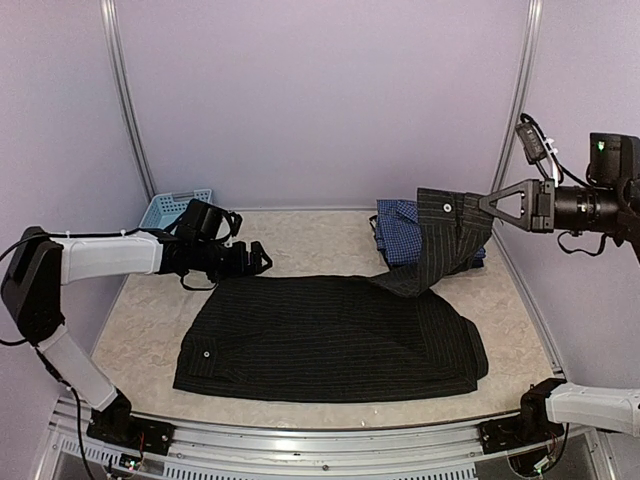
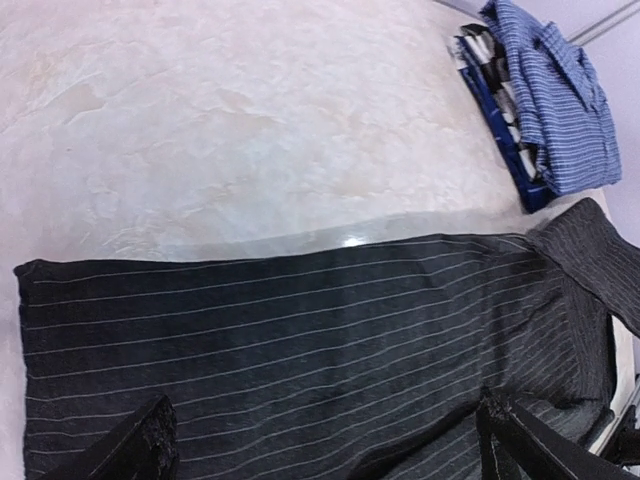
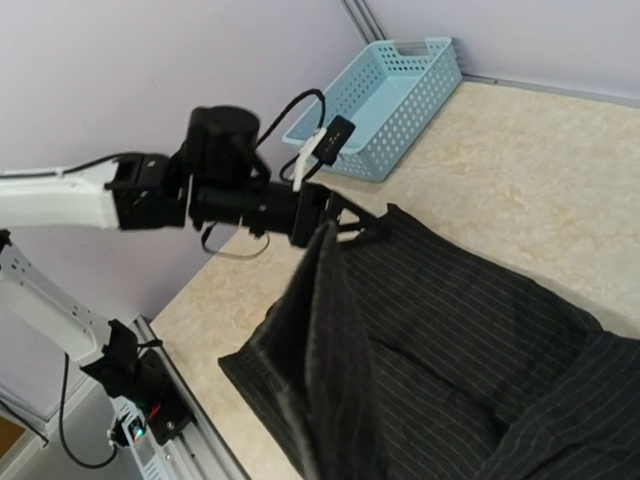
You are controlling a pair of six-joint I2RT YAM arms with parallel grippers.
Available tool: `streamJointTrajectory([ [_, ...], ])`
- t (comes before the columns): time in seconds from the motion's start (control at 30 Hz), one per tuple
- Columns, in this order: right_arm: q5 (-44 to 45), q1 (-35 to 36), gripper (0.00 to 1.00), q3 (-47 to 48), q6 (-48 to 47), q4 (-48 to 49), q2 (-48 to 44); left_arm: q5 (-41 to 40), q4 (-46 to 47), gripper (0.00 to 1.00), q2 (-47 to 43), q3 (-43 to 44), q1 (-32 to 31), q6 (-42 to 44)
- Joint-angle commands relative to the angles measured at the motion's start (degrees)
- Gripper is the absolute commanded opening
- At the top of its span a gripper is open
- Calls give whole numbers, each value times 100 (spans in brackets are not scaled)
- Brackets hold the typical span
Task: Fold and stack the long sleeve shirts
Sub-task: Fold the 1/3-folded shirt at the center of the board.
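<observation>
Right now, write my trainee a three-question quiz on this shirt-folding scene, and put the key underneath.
1. True or false: the left gripper is shut on the black pinstripe shirt.
2. The right gripper holds: A the basket, B that shirt's sleeve, C nothing.
3. Where does the blue checked shirt lie?
Key: 1 false, it is open and holds nothing. 2 B. 3 folded at the far right of the table.

Matt pinstriped cloth shirt (image 1: 330,340), faintly glossy marbled tabletop (image 1: 145,318), perforated plastic basket (image 1: 160,214)
</observation>
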Motion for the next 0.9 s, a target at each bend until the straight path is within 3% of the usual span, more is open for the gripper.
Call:
streamJointTrajectory([
  [0.0,168,62,0,171,-39,-353,-95,255,-584,99,390,350,250,398],
  [0.4,476,66,0,921,-180,-1292,-20,-723,-202,97,719,370,660,667],
  [0.57,551,66,0,1261,-112,-1750,-49,-702,53,99,959,466,805,955],
  [0.87,790,64,0,1359,-15,-2235,-111,24,473,99,1047,295,1102,1490],
])
